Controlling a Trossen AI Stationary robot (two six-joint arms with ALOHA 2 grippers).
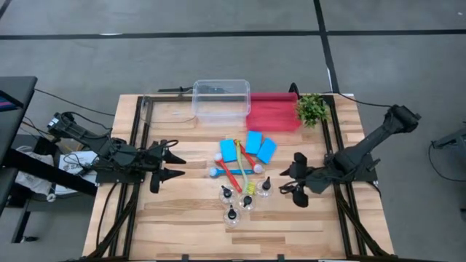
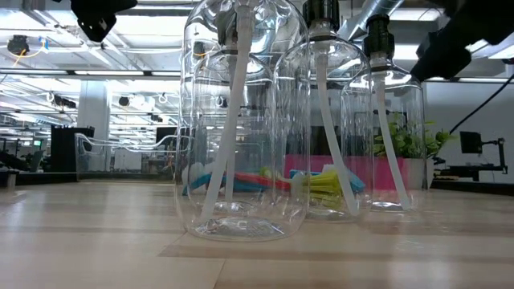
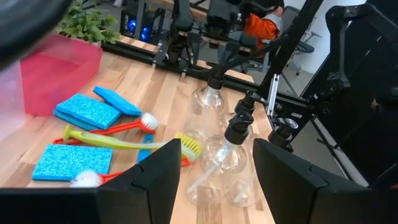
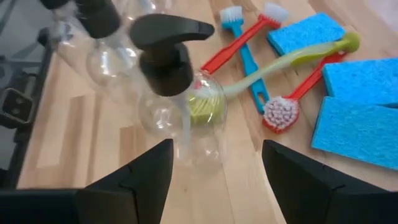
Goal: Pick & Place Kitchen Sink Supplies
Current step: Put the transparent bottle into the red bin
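Supplies mid-table, both grippers empty.
Bottles, sponges and brushes cluster between the arms. Left gripper hovers gaping wide, holding nothing; right gripper likewise parted, just beside the bottles.

Four clear bottles stand close together on the wooden tabletop, very near the lens. The nearest bottle is on the left, two bottles overlap it, and the fourth bottle sits further back on the right. Each has a white tube running down inside, and black pump collars show at the necks of two. Through the glass, bits of blue, red and a yellow-green brush head lie flat behind them. A leafy plant and something pink, perhaps a tray, sit beyond. Dark arm parts hang at both upper corners.
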